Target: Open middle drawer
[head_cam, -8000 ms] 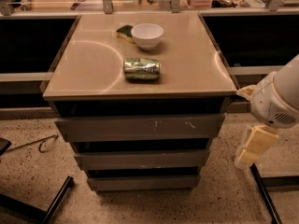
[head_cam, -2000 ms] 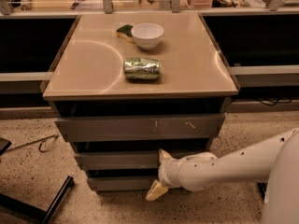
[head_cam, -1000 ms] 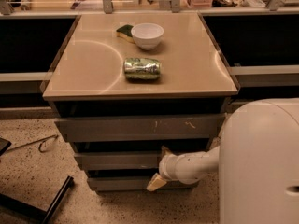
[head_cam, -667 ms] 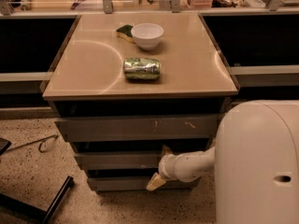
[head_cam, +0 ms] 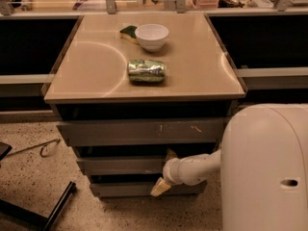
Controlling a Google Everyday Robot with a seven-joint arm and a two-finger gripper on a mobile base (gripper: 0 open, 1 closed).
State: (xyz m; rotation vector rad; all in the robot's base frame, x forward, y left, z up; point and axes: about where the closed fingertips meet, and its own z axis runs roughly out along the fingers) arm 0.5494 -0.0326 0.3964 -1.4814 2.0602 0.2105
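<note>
The middle drawer [head_cam: 120, 166] is the plain grey front between the larger scratched front [head_cam: 115, 132] above and the smallest front [head_cam: 122, 189] below. None of its inside shows. My gripper [head_cam: 164, 171] is at the right part of this front. One pale finger [head_cam: 171, 154] is at its top edge and the other finger [head_cam: 159, 187] hangs below its bottom edge, so the fingers are spread apart. My white arm [head_cam: 197, 166] reaches in from the right.
The cabinet's tan top [head_cam: 86, 66] holds a white bowl [head_cam: 151, 35], a green sponge [head_cam: 128, 32] and a crushed green can [head_cam: 147, 71]. My big white arm housing [head_cam: 267, 167] fills the lower right. A black stand leg [head_cam: 55, 203] and a cable [head_cam: 41, 148] lie on the speckled floor at the left.
My arm swung from the cabinet's right side to the middle drawer's front. In the last second the gripper has stayed there, and the arm housing has barely moved.
</note>
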